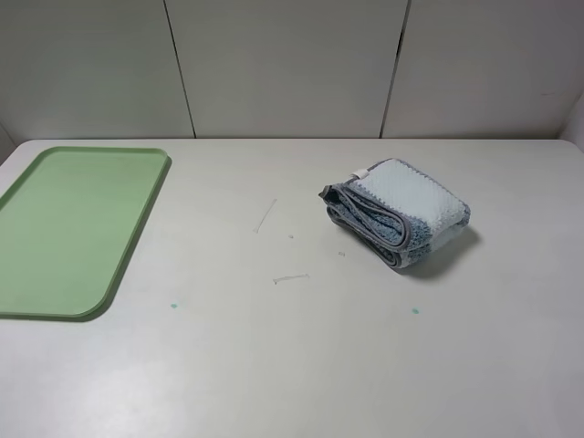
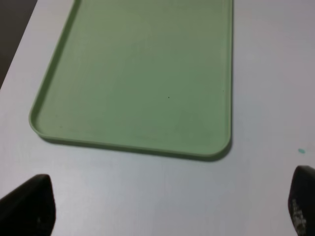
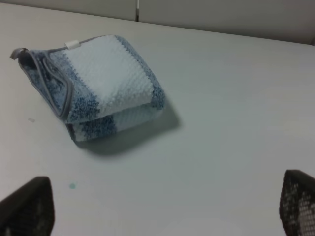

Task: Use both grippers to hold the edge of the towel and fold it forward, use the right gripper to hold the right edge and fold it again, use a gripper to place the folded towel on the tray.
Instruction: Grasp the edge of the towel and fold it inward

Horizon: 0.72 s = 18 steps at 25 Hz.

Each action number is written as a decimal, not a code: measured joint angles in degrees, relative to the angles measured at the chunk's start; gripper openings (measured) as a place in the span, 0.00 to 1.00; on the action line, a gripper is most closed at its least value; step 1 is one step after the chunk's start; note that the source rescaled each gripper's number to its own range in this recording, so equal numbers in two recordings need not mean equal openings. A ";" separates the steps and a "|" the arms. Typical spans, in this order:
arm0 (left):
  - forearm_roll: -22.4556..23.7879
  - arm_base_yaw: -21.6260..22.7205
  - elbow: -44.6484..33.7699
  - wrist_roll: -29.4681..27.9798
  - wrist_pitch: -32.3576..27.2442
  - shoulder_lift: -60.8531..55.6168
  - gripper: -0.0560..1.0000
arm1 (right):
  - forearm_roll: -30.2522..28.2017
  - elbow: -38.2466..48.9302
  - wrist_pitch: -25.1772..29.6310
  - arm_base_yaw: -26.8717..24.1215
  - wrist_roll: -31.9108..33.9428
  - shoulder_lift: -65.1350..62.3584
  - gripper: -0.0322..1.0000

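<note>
The towel (image 1: 399,212) lies folded into a thick bundle on the white table, right of centre, its grey hem (image 1: 376,217) facing front-left. It also shows in the right wrist view (image 3: 96,91). The pale-green tray (image 1: 73,228) lies empty at the far left and fills the left wrist view (image 2: 138,73). No arm shows in the high view. My left gripper (image 2: 170,211) is open, fingers wide apart, near the tray's front end. My right gripper (image 3: 162,211) is open and empty, back from the towel.
A white panelled wall (image 1: 292,64) stands behind the table. Small scuff marks (image 1: 290,277) and green specks (image 1: 173,305) dot the tabletop between tray and towel.
</note>
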<state>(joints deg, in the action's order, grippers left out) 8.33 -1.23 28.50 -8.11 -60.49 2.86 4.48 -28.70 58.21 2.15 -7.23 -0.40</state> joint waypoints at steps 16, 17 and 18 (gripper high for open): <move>0.15 0.00 0.24 0.00 -0.28 0.00 0.94 | 0.12 0.05 0.00 0.00 0.00 0.00 1.00; 0.22 0.00 0.44 0.00 -0.41 0.00 0.95 | 0.12 0.05 0.00 0.00 0.00 0.00 1.00; 0.21 0.00 0.65 0.00 -0.47 0.18 0.96 | 0.12 0.05 0.00 0.00 0.00 0.00 1.00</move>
<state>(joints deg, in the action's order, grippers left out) 8.55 -1.23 29.15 -8.11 -60.96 3.04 4.59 -28.66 58.21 2.15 -7.23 -0.40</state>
